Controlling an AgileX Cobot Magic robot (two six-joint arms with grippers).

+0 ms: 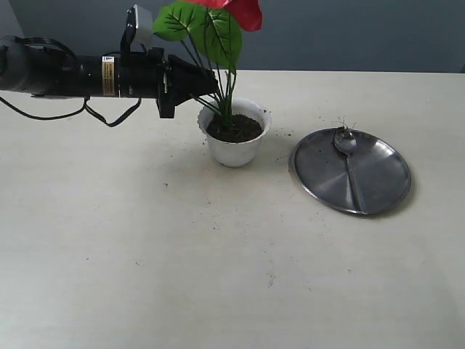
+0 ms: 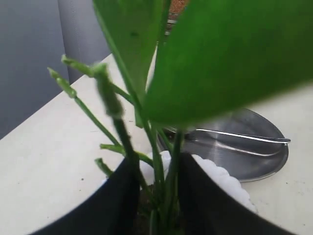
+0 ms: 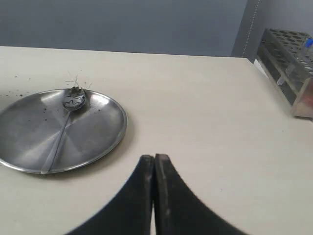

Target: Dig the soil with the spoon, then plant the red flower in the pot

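Note:
The red flower [image 1: 243,11] stands upright with its green stems [image 2: 157,166] going down into the soil [image 1: 236,129] in the white pot [image 1: 236,153]. My left gripper [image 1: 211,86] reaches in from the left just above the pot's rim and is shut on the stem bundle, which fills the gap between the black fingers [image 2: 122,196]. The spoon [image 1: 349,156] lies on the round steel plate [image 1: 378,182] with soil crumbs and fibres on its head. My right gripper [image 3: 154,159] is shut and holds nothing, hovering over bare table beside the plate [image 3: 98,132]; the exterior view does not show it.
Soil crumbs are scattered on the table around the pot and plate. A test-tube rack [image 3: 288,63] stands at the table's right edge in the right wrist view. The left arm's black cable [image 1: 109,116] hangs above the table.

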